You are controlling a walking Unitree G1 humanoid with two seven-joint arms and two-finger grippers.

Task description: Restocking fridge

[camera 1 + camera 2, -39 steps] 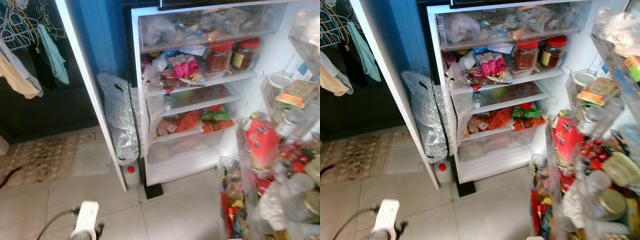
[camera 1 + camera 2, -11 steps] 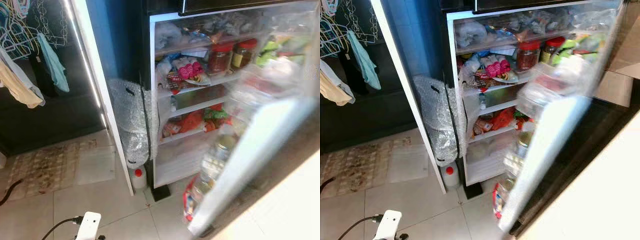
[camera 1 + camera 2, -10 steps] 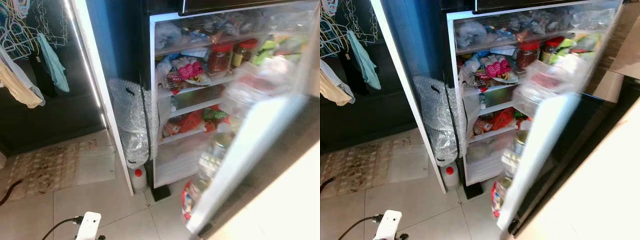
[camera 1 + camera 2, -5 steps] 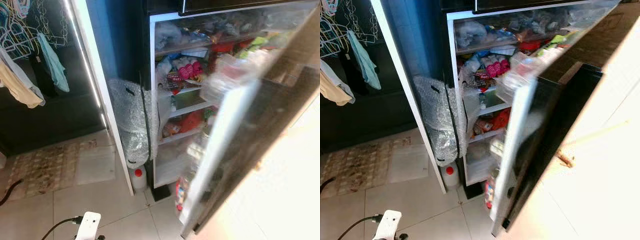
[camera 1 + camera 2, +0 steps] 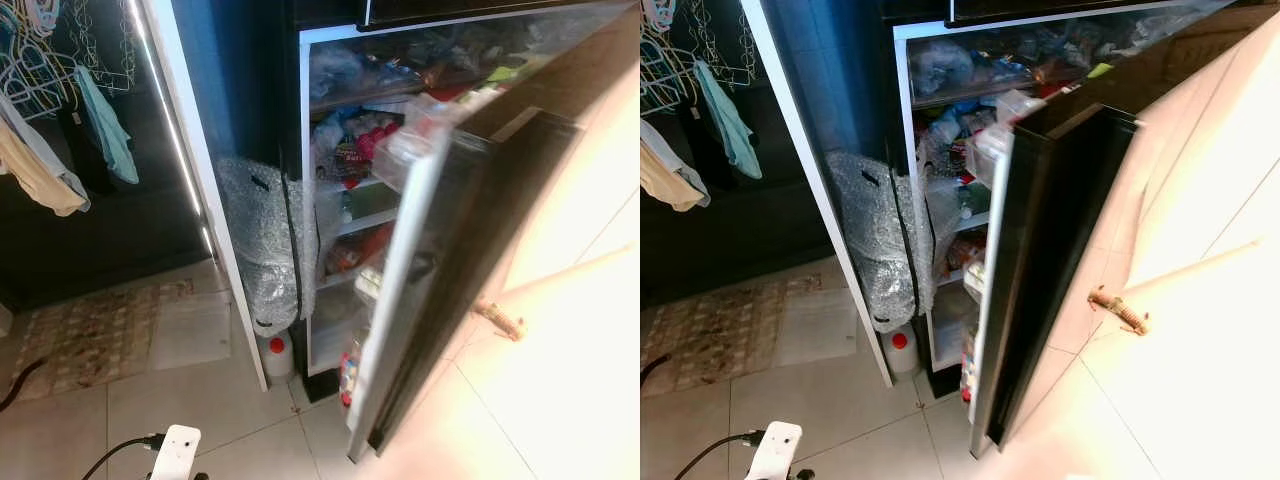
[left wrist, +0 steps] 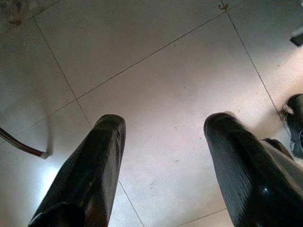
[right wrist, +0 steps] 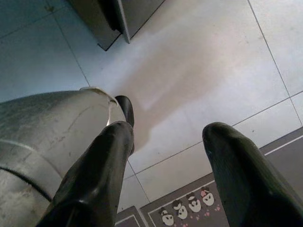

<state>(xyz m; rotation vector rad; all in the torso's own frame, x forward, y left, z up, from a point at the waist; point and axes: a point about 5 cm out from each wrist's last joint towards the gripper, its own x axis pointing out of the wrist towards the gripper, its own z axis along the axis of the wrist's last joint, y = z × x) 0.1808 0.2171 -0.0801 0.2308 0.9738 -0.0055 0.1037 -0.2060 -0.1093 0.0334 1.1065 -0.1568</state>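
Left tool (image 6: pixel 163 156) hung fingers wide, empty, over floor tiles (image 6: pixel 156 85). Right tool (image 7: pixel 165 175) likewise wide and empty, aimed at floor beside a mat (image 7: pixel 189 203). Both arms hung idle, pointing down. Fridge (image 5: pixel 345 170) stood ahead, its door (image 5: pixel 1040 260) about half open. Door judged heavy, stiff; best pushed at its free edge.
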